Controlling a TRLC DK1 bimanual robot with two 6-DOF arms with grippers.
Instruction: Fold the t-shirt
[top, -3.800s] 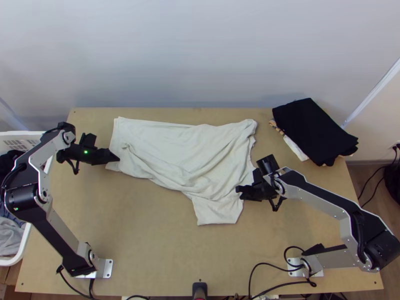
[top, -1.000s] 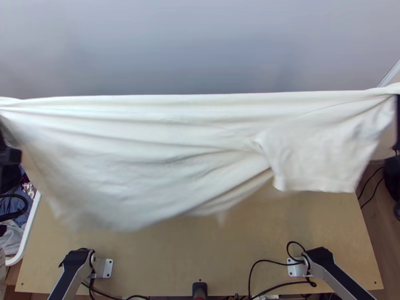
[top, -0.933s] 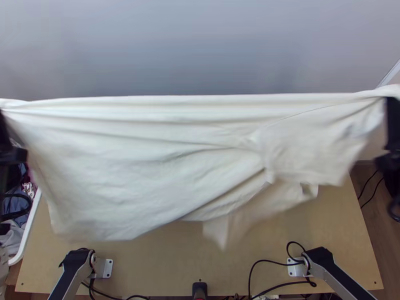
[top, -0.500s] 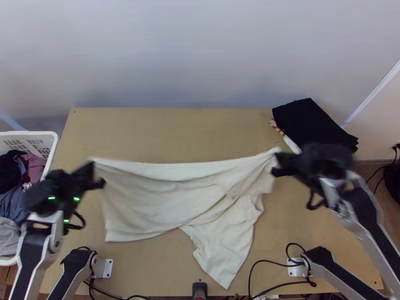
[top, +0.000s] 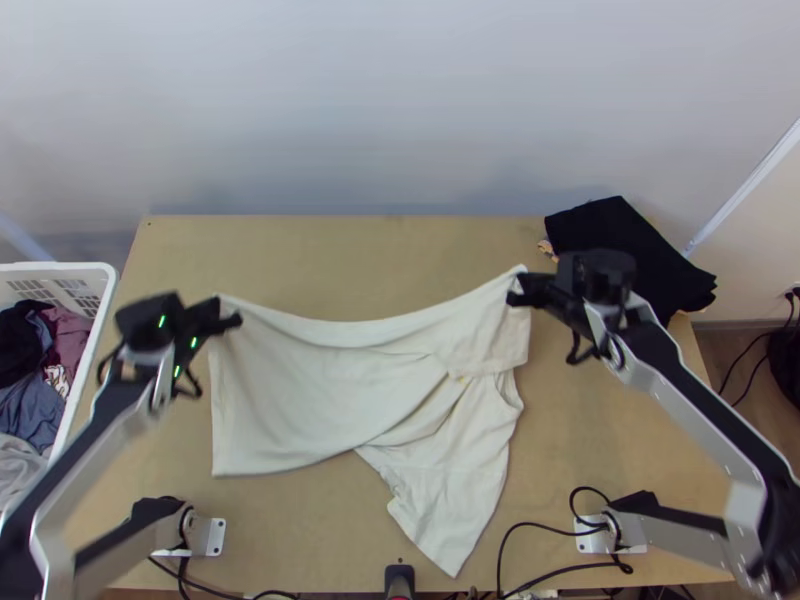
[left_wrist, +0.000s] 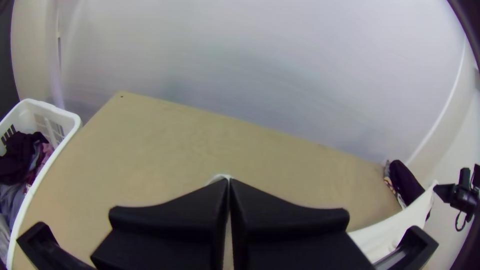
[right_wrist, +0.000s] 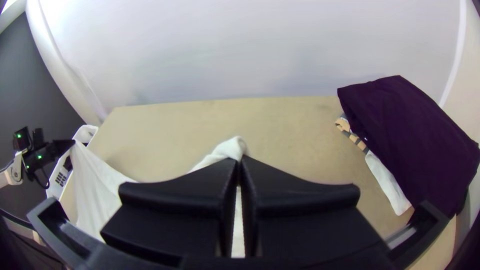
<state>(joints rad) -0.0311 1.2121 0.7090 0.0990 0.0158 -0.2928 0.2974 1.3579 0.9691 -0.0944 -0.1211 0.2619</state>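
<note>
Nearest to the robot's bases, a loose pointed part (top: 450, 510) of the white t-shirt (top: 300, 390) lies on the desk (top: 320, 545), well apart from the white basket (top: 60, 267). The wider body of the t-shirt is spread nearer to the basket, and between these two parts runs a slanting fold. I judge that this fold will not go away by itself, so it is better to drag the cloth slowly towards the far side and let the near part trail flat.

Farther on is the edge which both grippers carry. The left gripper (left_wrist: 229, 184), just beside the basket, has its fingers closed on one corner; the right gripper (right_wrist: 239, 162), well away from the basket, has its fingers closed on the other corner. A small flap (top: 495, 350) hangs by this one, maybe a sleeve. The edge sags in the middle. The step in hand seems to be straightening before the real folding: part the grippers gently until the sag is gone, with both corners level, and lower them before the release. A too strong pull could make a corner slip out.

Farthest from the basket is a dark folded pile (top: 630, 235); the right gripper should pass it with care.
</note>
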